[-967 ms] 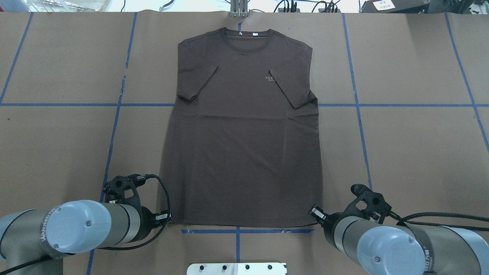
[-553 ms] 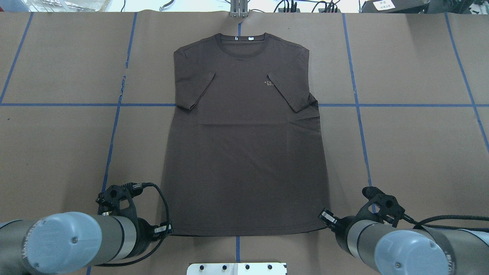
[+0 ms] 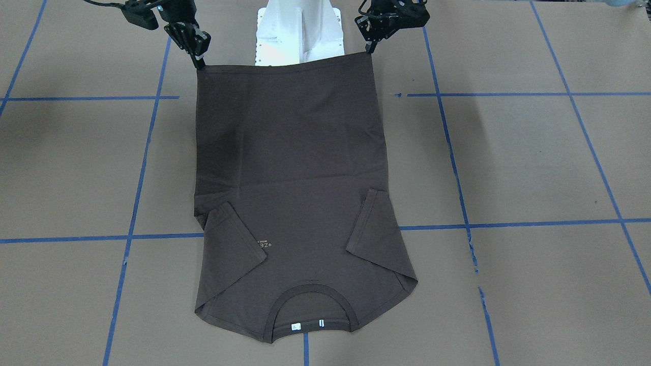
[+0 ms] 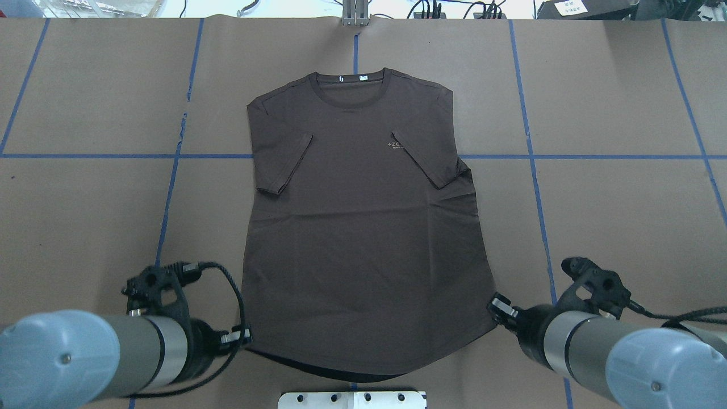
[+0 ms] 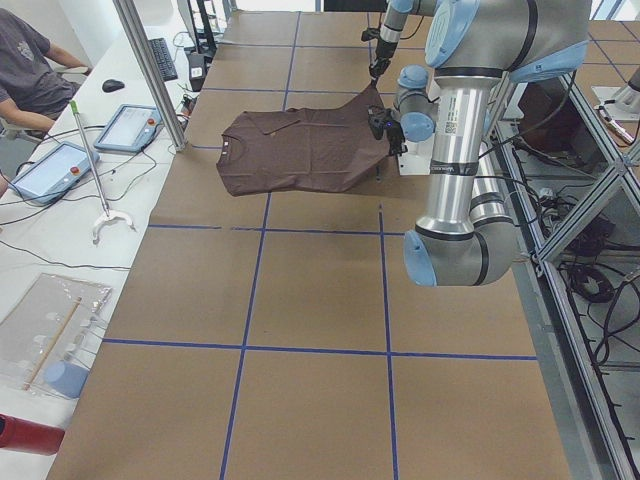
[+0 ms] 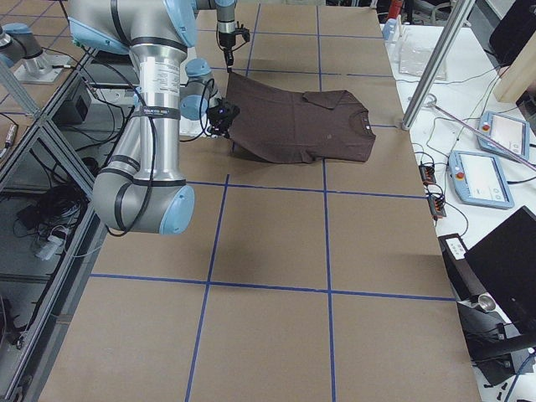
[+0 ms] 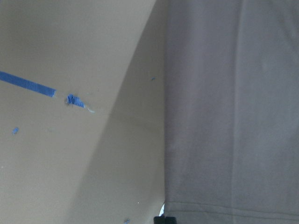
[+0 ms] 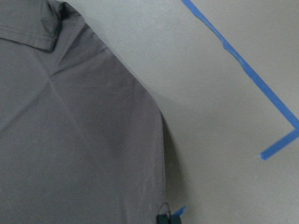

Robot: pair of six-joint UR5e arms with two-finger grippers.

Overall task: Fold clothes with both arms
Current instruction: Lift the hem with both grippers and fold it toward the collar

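Pulled toward the robot over the last second, the shirt (image 4: 363,238) has been slid along the counter (image 4: 625,216), and its hem (image 4: 341,375) has been lifted off the surface. One hem corner is pinched by the left fingers (image 3: 367,49) and the other by the right fingers (image 3: 198,60). Both pairs are pressed together on cloth. Between them the hem sags in a shallow curve, and the back layer shows just below the front one.

From this it is judged that both grasps are secure and that the bottom-to-top fold can be started. The hem would be carried away from the robot, up and over toward the collar. A shorter reach is now needed for that, since the far end has been drawn closer.

Counted outward from the fingers:
- Two arms, the left (image 4: 85,358) and the right (image 4: 613,352), each with one pair of fingers.
- One shirt, its body lying flat beyond the raised hem.
- Two sleeves (image 4: 284,162) (image 4: 434,162), both turned inward onto the chest.
- One collar (image 4: 349,85), farthest from the fingers.
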